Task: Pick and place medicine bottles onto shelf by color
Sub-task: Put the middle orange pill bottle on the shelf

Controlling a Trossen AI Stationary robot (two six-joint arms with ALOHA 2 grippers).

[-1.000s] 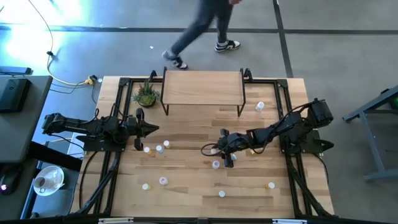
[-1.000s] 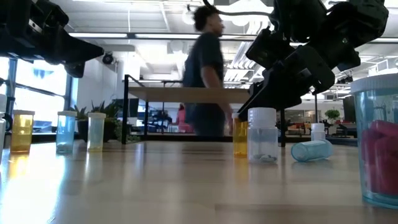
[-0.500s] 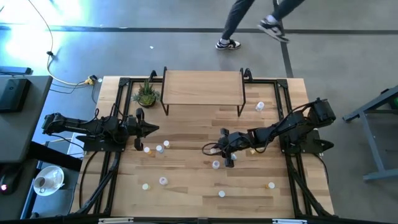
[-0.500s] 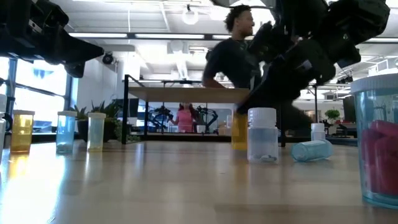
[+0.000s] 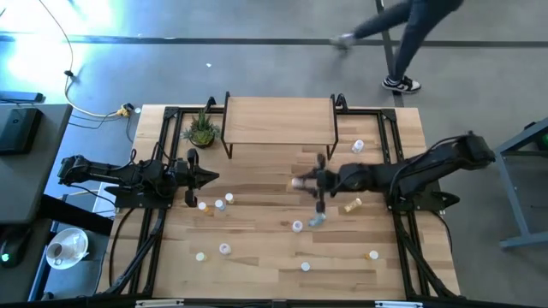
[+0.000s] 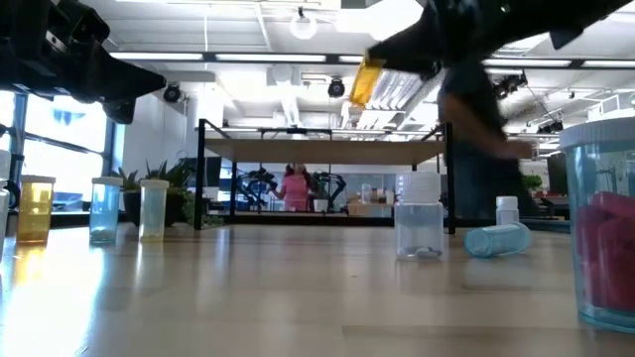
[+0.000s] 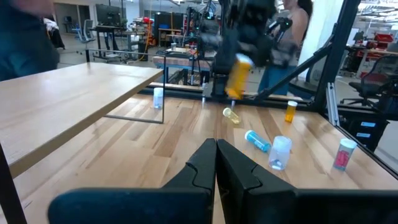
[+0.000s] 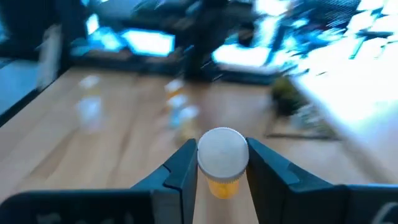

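Shelf [image 5: 279, 120] at the far edge of the bench [image 5: 257, 244] carries no bottles on its top, so the sorting appears barely begun: all the other medicine bottles visible from above stand or lie scattered on the bench nearer than the shelf, among them a yellow bottle lying on its side [image 5: 351, 205] to the right of the shelf's front and a cluster [image 5: 214, 204] to its left. Right pincer [image 5: 305, 182] pinches a yellow bottle [image 8: 221, 159] by its sides, white cap toward the wrist camera, lifted clear of the bench just in front of the shelf. Left pincer [image 5: 208, 177], fingers pressed together and holding nothing, waits beside the shelf's left front leg. Compared with a second ago, the right arm has risen from the bench and drawn toward the shelf; the person beyond the shelf has walked to the right.
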